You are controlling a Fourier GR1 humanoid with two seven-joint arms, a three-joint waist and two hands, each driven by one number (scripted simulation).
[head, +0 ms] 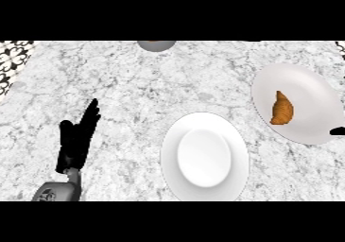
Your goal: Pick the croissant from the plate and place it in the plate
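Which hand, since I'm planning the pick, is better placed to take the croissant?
Right, probably. The right hand shows at the edge beside the plate holding the croissant; the left hand rests far across the counter.

A single head view looks steeply down onto the counter (pixel 133 85) from the robot's side.

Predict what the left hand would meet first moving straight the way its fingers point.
Probably nothing: the left hand points across bare counter, passing left of the grey object at the far edge.
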